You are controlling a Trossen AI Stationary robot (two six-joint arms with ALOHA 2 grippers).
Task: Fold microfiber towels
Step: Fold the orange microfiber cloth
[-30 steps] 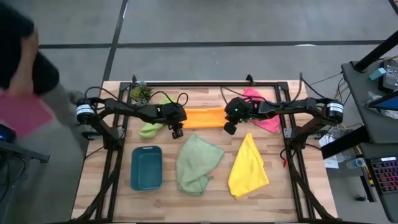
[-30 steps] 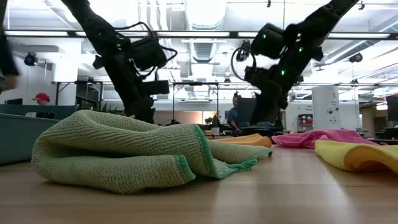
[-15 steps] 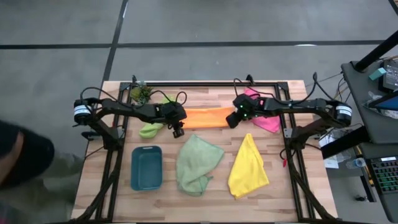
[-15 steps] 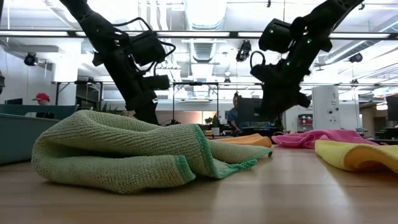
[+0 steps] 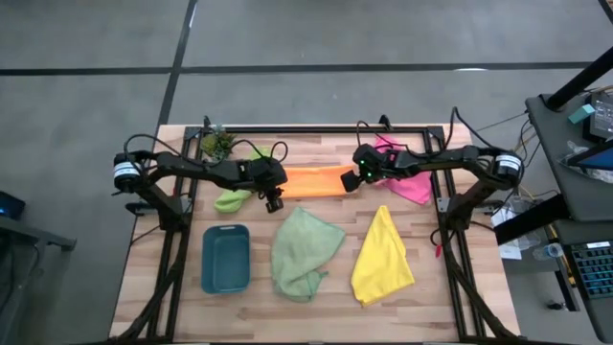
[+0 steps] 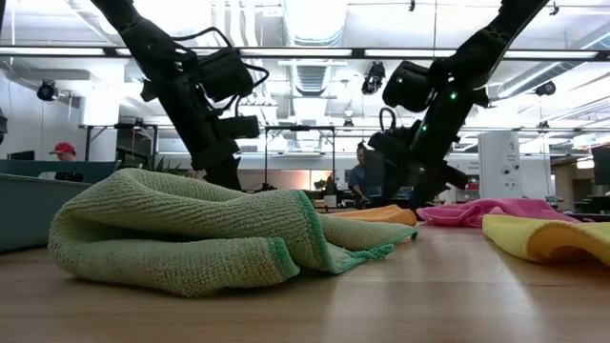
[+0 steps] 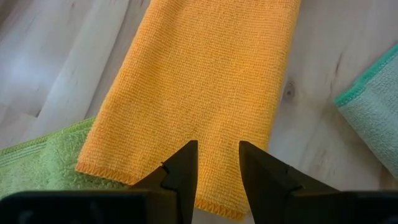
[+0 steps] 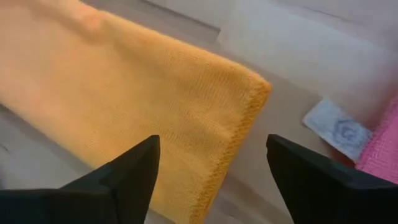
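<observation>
The orange towel (image 5: 316, 179) lies as a folded strip across the far middle of the table. My left gripper (image 5: 273, 201) hovers over its left short edge (image 7: 155, 177), fingers open by a narrow gap (image 7: 216, 171). My right gripper (image 5: 349, 182) is wide open (image 8: 211, 174) just over the strip's right end, with a corner (image 8: 258, 87) between its fingers. The lime green towel (image 5: 233, 196) lies crumpled at the left, partly under the orange one. The pink towel (image 5: 410, 174) lies far right. The pale sage towel (image 5: 305, 251) and the yellow towel (image 5: 383, 257) lie nearer.
A teal tray (image 5: 226, 259) stands near the front left. A small potted plant (image 5: 217, 144) stands at the far left corner. A white label (image 8: 339, 127) shows on the wood beside the pink towel. In the low view the sage towel (image 6: 191, 229) hides the table behind it.
My right gripper has gone toward the far edge and a little left, rising and then coming down over the orange towel's right end. A person at the left of the table has gone out of view. The towels have not moved.
</observation>
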